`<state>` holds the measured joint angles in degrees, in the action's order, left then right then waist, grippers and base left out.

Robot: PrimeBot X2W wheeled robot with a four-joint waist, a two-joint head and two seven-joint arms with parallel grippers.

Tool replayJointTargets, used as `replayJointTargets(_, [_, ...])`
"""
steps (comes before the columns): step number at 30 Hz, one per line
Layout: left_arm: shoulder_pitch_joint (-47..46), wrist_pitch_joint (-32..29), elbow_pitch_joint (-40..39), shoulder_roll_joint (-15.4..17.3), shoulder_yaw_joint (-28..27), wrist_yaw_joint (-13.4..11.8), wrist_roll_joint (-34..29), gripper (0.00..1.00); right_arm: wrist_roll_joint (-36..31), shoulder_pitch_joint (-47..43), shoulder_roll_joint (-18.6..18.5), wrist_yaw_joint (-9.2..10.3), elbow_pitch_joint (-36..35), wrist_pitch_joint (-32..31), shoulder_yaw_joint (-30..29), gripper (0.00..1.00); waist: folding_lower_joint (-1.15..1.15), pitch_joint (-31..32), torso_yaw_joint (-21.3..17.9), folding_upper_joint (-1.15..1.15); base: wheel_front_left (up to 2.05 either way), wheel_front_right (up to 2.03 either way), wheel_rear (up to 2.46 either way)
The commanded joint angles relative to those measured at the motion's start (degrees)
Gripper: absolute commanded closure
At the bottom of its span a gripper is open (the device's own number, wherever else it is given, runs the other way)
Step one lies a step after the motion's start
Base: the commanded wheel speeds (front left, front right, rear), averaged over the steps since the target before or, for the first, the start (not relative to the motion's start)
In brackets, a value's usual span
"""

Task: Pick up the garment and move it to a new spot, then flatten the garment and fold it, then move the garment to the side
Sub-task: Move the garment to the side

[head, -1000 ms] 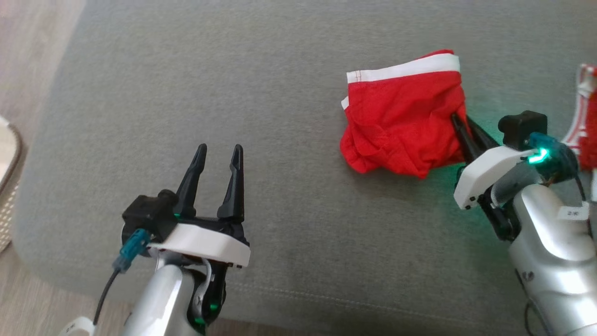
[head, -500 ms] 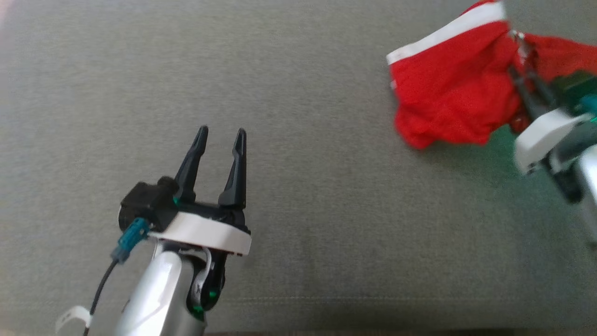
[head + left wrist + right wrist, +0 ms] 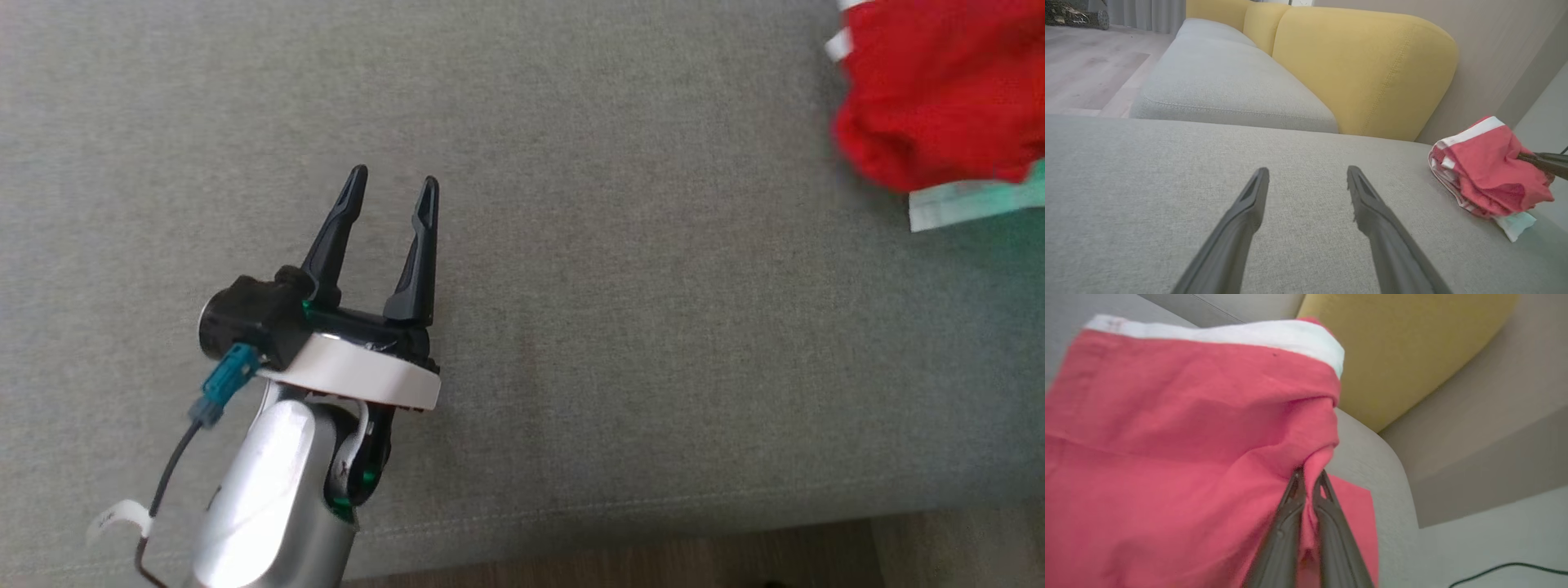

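At head-view top-right, garment cut off; R gripper pinching it

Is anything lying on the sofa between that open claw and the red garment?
Nothing visible does: bare grey cushion lies between the left gripper and the garment, which the right gripper pinches at a fold.

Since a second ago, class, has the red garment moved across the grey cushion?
Yes. The red garment, pinched in the shut right gripper, has gone rightward and farther from the grey cushion's front seam, though the camera shifted too.
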<state>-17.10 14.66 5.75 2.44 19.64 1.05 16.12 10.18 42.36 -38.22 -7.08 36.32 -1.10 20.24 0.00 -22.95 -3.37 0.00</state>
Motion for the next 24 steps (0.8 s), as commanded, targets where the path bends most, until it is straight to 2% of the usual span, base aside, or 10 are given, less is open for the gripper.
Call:
replayJointTargets(1, [-1.40,0.34,-1.70,0.43,-1.63,0.26,-0.80,0.00,-0.76,1.19,-2.52,-0.41,-0.65,-0.39,-1.91,1.00,0.00,-0.98,-0.77,0.00,0.00,0.00,0.00])
replayJointTargets(7, [-1.82,0.34,-1.33,0.43,-2.07,0.78,-1.41,0.00,-2.04,1.05,-0.66,-0.41,1.21,-2.55,-6.19,1.00,0.00,-2.61,-1.54,0.00,0.00,0.00,0.00])
replayJointTargets(8, [-2.01,0.34,-1.22,0.43,-2.03,0.93,-1.47,0.00,-2.15,0.92,-0.34,-0.41,1.41,-2.87,-6.52,0.96,0.00,-2.76,-1.54,0.00,0.00,0.00,0.00])
replayJointTargets(9, [-2.25,0.34,-1.10,0.43,-1.98,1.06,-1.51,0.00,-2.30,0.82,-0.08,-0.41,1.55,-3.00,-6.97,0.53,0.00,-2.87,-1.51,0.00,0.00,0.00,0.00])
replayJointTargets(10, [-2.53,0.34,-0.99,0.43,-1.95,1.18,-1.50,0.00,-2.29,0.74,0.28,-0.41,1.85,-3.26,-7.72,0.00,0.00,-2.94,-1.46,0.00,0.00,0.00,0.00])
replayJointTargets(17, [-2.83,0.34,-0.49,0.43,-2.55,1.04,-0.46,0.00,-3.73,0.42,2.29,-0.41,1.76,-3.36,-12.35,0.00,0.00,-0.80,-0.62,0.00,0.00,0.00,0.00])
replayJointTargets(24, [-1.01,0.34,-0.70,0.43,-2.99,0.00,1.29,0.00,-7.91,0.54,5.87,-0.41,-3.43,-2.10,-17.34,0.00,0.00,4.09,1.06,0.00,0.00,0.00,0.00])
